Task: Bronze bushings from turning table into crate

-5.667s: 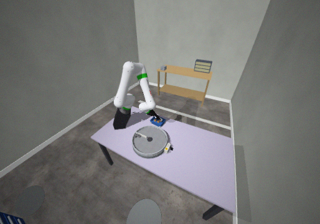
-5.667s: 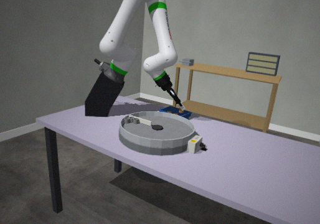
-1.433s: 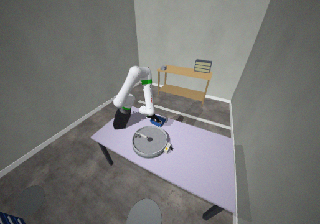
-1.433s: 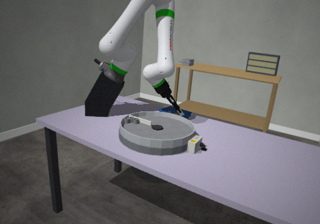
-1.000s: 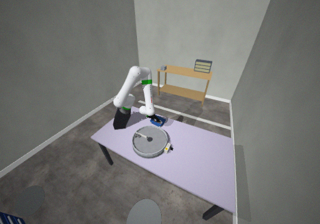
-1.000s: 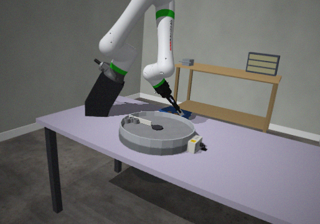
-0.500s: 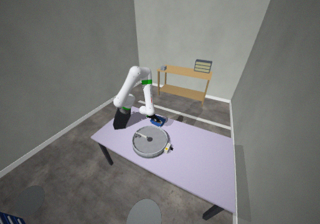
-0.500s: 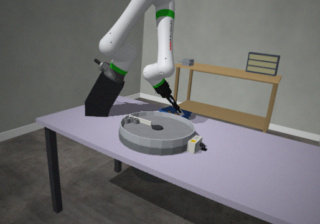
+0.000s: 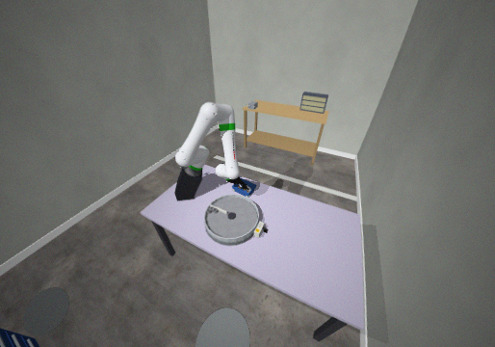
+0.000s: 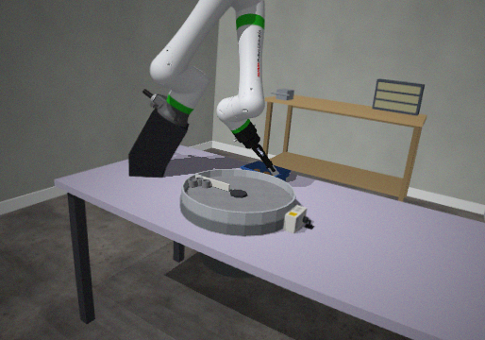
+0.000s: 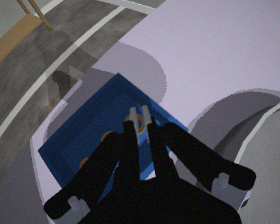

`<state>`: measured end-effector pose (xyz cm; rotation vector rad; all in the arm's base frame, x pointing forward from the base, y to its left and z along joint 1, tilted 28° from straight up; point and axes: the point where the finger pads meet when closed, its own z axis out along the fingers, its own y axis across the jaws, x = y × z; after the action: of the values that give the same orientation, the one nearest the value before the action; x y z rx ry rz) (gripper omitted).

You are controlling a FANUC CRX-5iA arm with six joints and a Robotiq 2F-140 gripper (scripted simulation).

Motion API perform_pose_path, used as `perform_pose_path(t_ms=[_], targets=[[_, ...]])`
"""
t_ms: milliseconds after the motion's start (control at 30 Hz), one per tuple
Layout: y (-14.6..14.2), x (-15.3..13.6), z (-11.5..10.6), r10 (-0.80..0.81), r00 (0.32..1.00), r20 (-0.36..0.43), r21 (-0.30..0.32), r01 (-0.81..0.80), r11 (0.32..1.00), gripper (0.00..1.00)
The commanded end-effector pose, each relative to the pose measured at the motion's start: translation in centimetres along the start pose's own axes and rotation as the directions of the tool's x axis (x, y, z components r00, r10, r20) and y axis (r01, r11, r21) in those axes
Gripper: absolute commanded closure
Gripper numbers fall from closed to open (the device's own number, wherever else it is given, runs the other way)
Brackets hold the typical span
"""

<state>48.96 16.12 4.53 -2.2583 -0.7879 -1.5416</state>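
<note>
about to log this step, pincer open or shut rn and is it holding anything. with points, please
pincer [image 9: 247, 188] [image 10: 275, 171] [image 11: 139, 114]: open, only a narrow gap between the fingers, holding nothing, at the blue crate [image 9: 237, 190] [image 10: 285, 174] [image 11: 80, 118]

A matt, smooth finish is seen on the blue crate [image 9: 246, 194] [image 10: 283, 176] [image 11: 122, 79]; dull grey metal is suggested by the turning table [image 9: 243, 206] [image 10: 242, 216] [image 11: 261, 120].

Smooth white arm [image 9: 195, 136] [image 10: 189, 39], green bands, red-and-black lettering, small dark screws, black claw [image 9: 248, 188] [image 10: 275, 173] [image 11: 139, 114].
</note>
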Motion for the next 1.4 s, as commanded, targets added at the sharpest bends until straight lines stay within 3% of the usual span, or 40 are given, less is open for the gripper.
perform_pose_path(t_ms=[0, 1367], targets=[[0.01, 0.0, 0.0, 0.0, 1.0, 0.0, 0.0, 0.0, 1.0, 0.93], [0.0, 0.72, -0.85, 0.0, 1.0, 0.0, 0.0, 0.0, 1.0, 0.93]])
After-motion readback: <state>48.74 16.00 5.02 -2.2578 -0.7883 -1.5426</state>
